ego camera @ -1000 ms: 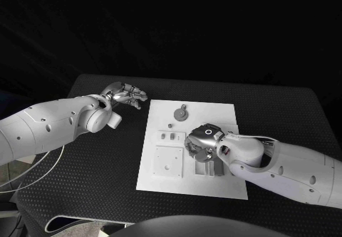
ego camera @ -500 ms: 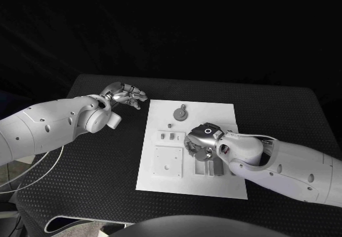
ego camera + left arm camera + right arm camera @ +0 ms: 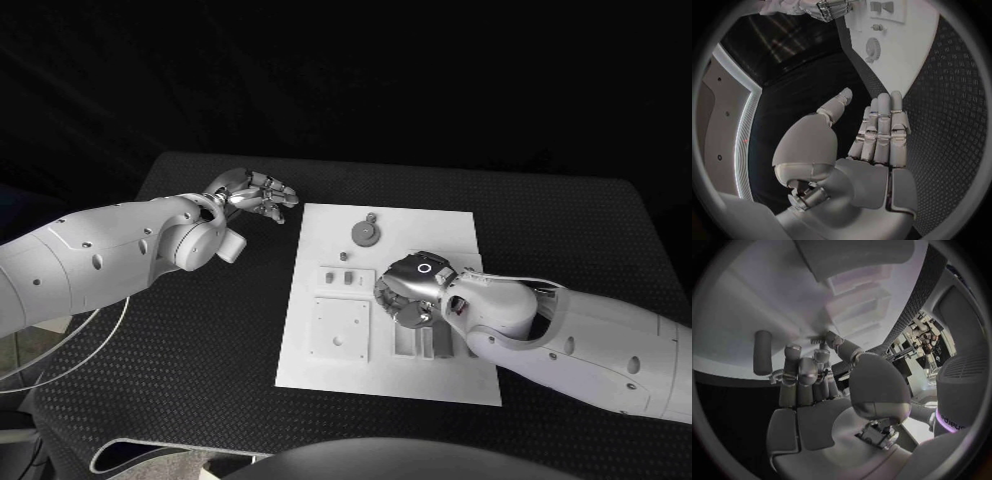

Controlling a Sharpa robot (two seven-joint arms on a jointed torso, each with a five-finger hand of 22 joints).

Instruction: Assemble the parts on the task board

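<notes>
The right hand (image 3: 408, 293) is low over the board (image 3: 433, 225), grip unclear; a part could get knocked. The left hand (image 3: 257, 192) is empty, fingers apart

My left hand (image 3: 873, 145) is showing smooth, satin metal-looking segments with a soft sheen, and my right hand (image 3: 411, 292) is looking the same, silvery and lightly glossy. My arms' shells (image 3: 116, 255) are reading as smooth white plastic, semi-gloss. The table (image 3: 188, 330) is wearing a black, matt, finely dimpled mat, rough like woven rubber. The task board (image 3: 433, 225) is looking like flat, matt white plastic, and its round part (image 3: 368, 232) is appearing dull grey.
</notes>
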